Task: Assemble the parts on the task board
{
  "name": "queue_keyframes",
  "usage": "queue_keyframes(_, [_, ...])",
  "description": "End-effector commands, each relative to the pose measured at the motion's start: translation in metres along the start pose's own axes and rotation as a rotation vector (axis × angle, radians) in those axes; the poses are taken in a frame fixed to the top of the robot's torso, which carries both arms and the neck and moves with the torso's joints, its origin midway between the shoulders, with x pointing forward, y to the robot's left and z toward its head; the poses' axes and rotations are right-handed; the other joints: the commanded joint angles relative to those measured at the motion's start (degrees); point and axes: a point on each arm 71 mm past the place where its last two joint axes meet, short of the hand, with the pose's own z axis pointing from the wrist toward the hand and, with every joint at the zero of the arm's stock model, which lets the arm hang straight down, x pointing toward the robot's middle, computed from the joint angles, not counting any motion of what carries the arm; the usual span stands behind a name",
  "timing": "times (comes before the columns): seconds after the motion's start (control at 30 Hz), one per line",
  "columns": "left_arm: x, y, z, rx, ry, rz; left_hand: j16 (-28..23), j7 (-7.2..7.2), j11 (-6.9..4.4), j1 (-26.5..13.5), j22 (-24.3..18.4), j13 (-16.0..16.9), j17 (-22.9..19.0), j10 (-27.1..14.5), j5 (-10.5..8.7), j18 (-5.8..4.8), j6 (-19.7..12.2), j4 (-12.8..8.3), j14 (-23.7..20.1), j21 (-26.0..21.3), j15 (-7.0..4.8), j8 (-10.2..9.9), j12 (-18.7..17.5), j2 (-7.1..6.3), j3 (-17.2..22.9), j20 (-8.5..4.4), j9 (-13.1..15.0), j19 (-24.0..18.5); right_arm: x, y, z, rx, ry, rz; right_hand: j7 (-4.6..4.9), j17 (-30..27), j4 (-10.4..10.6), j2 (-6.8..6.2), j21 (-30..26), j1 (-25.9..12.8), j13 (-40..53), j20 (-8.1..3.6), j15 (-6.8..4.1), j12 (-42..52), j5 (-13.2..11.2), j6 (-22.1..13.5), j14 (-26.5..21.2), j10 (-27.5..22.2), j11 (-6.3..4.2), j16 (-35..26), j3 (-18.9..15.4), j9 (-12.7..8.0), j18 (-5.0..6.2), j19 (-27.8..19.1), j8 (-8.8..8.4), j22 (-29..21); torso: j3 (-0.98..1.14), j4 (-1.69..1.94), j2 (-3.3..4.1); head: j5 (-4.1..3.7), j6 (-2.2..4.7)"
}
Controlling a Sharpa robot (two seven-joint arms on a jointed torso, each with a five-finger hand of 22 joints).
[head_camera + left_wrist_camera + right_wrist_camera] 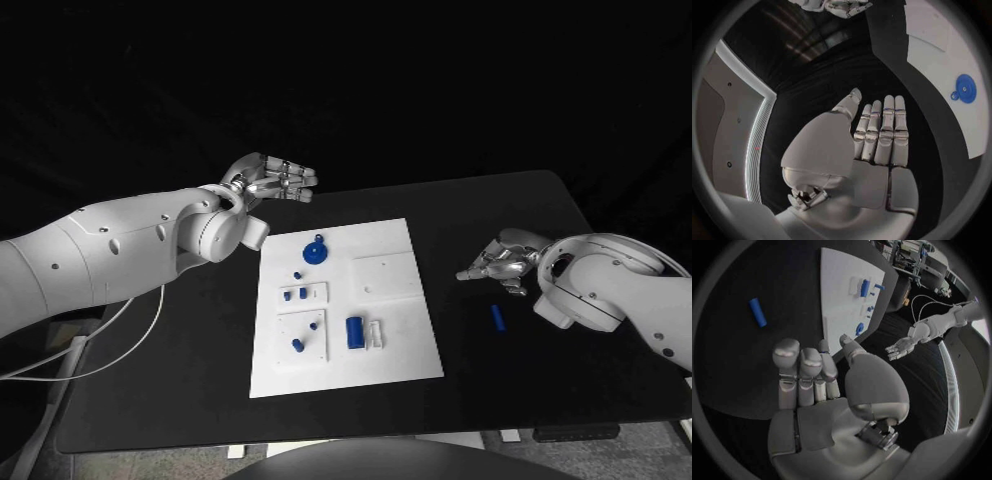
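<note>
We see the task board point(411, 345) mid tabletop point(188, 380) w/ small blue parts point(355, 333) on it, incl. a blue disc point(315, 250). One blue cylinder point(496, 318) lies off the board, near our right hand point(498, 262). Both hands empty, left fingers extended, right fingers curled; left hand point(271, 181) hovers beyond the board's far left corner.

— What was beneath it all?
— A black table point(173, 390), matte, its front edge running along the bottom and its far right corner rounded.
— Anything else?
— White cables point(108, 350) looped over the table's left edge. Behind the table hung a dark backdrop point(433, 80), and grey floor point(144, 462) showed below the front edge.
</note>
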Motion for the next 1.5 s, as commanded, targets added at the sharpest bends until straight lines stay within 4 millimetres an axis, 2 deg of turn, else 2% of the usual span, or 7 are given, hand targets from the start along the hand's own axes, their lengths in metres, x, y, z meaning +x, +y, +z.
queue_keyframes(0.03, [-0.001, -0.001, -0.002, 0.026, -0.007, -0.014, -0.03, -0.27, -0.01, 0.04, -0.22, 0.00, 0.06, 0.40, -0.18, -0.66, -0.07, -0.05, 0.48, -0.11, -0.09, -0.08, 0.13, 0.37, -0.32, 0.02, -0.04, 0.42, -0.002, -0.008, -0.001, 0.037, 0.021, -0.021, 0.03, -0.19, -0.06, -0.45, -0.26, 0.19, 0.88, 0.54, 0.39, -0.58, -0.16, -0.27, -0.17, -0.15, 0.27, -0.14, 0.58, -0.18, 0.14, 3.14, -0.03, 3.00, -0.05, 0.03, -0.02, -1.34, 0.35])
queue_keyframes(0.17, [-0.003, 0.001, -0.003, 0.024, -0.012, -0.016, 0.00, -0.27, -0.15, 0.01, -0.53, 0.00, 0.09, 0.84, -0.18, -0.75, -0.07, -0.04, 0.71, -0.08, -0.20, -0.08, 0.13, 0.35, -0.23, -0.06, -0.04, 0.48, -0.008, -0.019, 0.000, 0.083, -0.013, -0.066, 0.04, -0.24, 0.49, -1.48, -0.26, 0.44, 0.75, 0.59, 0.44, -0.60, -1.29, -0.19, -0.10, -0.14, 0.29, -0.15, 2.47, -0.39, 0.05, 3.21, -0.02, 3.07, -0.12, -0.05, -0.05, -3.12, 1.02])
queue_keyframes(0.33, [-0.003, 0.002, -0.004, 0.020, -0.013, -0.017, 0.00, -0.27, -0.15, 0.01, -0.53, 0.00, 0.09, 0.84, -0.18, -0.75, -0.07, -0.04, 0.71, -0.08, -0.20, -0.08, 0.13, 0.35, -0.23, -0.06, -0.04, 0.48, -0.014, -0.036, 0.001, 0.183, -0.019, -0.163, 0.22, -0.26, 1.29, -3.25, -0.40, 0.26, 0.46, 0.67, 0.55, -0.91, -4.53, -0.17, -0.11, -0.32, 0.34, -0.17, 7.20, -0.59, -0.04, 3.17, 0.01, 3.13, -0.28, 0.08, -0.01, -4.44, 1.37])
queue_keyframes(0.5, [-0.003, 0.002, -0.004, 0.018, -0.013, -0.017, -0.03, -0.27, -0.13, -0.05, -0.75, -0.01, 0.09, 0.78, -0.10, -0.84, -0.11, -0.01, 0.77, -0.05, -0.21, -0.08, 0.09, 0.31, -0.16, -0.12, -0.04, 0.53, -0.015, -0.046, 0.002, 0.252, -0.003, -0.228, 0.52, -0.21, 2.54, -3.92, -0.34, -0.54, 0.44, 0.86, 0.79, -0.79, -5.92, -1.50, -0.09, -0.34, 0.64, -0.08, 7.71, -1.34, 0.00, 3.18, -0.04, 3.26, -0.22, -0.03, 0.05, -5.63, 1.44])
queue_keyframes(0.93, [-0.001, 0.001, -0.004, 0.031, -0.003, -0.021, -0.03, -0.29, -0.07, -0.66, -1.60, 0.01, 0.11, 0.67, -0.56, -0.94, -0.17, 0.37, 0.65, -0.07, -0.12, -0.08, 0.12, -0.04, -0.76, -0.02, -0.03, 0.58, 0.009, -0.051, 0.007, 0.308, 0.102, -0.380, 0.57, -0.05, 5.19, -4.17, -0.36, -3.17, 0.49, 1.08, 0.94, -0.41, -7.83, -1.41, -0.06, -0.34, 0.69, 0.22, 8.42, -2.83, 0.10, 3.20, -0.01, 3.45, -0.37, 0.18, 0.08, -7.50, 1.08])
queue_keyframes(1.27, [-0.003, 0.001, -0.005, 0.033, -0.004, -0.022, -0.02, -0.27, -0.05, -0.38, -3.01, 0.01, 0.18, 0.64, -0.67, -0.95, -0.25, 0.72, 0.63, -0.04, -0.10, -0.08, 0.12, 0.17, -1.98, 0.02, -0.03, 0.85, 0.032, -0.048, 0.016, 0.309, 0.143, -0.416, 0.55, -0.14, 4.93, -3.88, -0.53, -3.60, 0.53, 1.10, 0.97, -0.34, -7.88, -1.37, -0.10, -0.37, 0.67, 0.14, 8.27, -3.03, 0.09, 3.19, -0.01, 3.44, -0.40, 0.29, 0.08, -8.19, 1.11])
queue_keyframes(1.5, [-0.003, 0.002, -0.005, 0.030, -0.002, -0.023, -0.02, -0.27, -0.05, -0.38, -3.01, 0.01, 0.18, 0.64, -0.67, -0.95, -0.25, 0.72, 0.63, -0.04, -0.10, -0.08, 0.12, 0.17, -1.98, 0.02, -0.03, 0.85, 0.041, -0.049, 0.023, 0.320, 0.152, -0.443, 0.55, -0.18, 2.26, -2.23, -0.64, -4.03, 0.54, 1.11, 0.97, -0.28, -7.36, -1.17, -0.09, -0.40, 0.67, 0.20, 7.68, -3.31, 0.05, 3.20, -0.02, 3.49, -0.48, 0.22, 0.07, -8.23, 1.16])
